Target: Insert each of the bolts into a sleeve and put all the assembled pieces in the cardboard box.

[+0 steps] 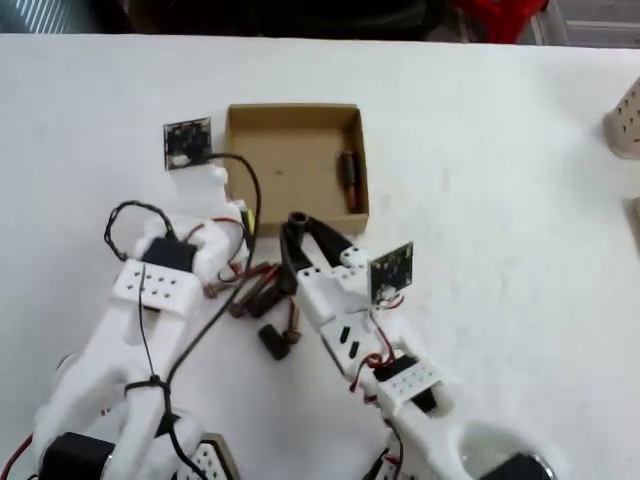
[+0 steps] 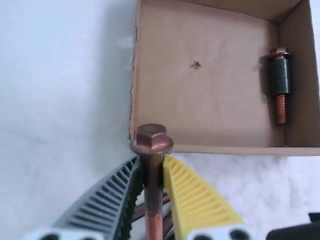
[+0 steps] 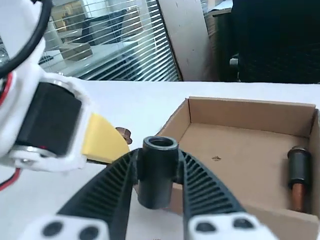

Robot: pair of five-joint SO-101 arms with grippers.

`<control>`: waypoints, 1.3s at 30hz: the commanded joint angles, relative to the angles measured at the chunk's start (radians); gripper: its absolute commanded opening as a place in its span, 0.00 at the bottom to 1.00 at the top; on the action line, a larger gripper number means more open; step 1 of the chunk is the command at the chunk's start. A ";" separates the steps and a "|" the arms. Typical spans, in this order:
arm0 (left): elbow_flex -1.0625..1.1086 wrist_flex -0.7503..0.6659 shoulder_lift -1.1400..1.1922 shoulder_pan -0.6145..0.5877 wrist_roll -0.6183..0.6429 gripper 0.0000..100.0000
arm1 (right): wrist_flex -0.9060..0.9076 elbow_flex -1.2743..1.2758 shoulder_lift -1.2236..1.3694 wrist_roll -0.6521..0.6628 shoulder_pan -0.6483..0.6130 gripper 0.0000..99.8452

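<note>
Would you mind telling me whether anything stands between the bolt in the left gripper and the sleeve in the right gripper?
Nothing visible does. The left gripper is shut on the bolt, the right gripper on the sleeve, with bare table between them in the right wrist view; the sleeve's bore is open.
</note>
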 commanded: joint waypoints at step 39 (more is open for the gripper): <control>0.199 -0.262 -0.254 -0.045 -0.146 0.02 | -0.894 -0.063 0.885 0.160 -0.111 0.02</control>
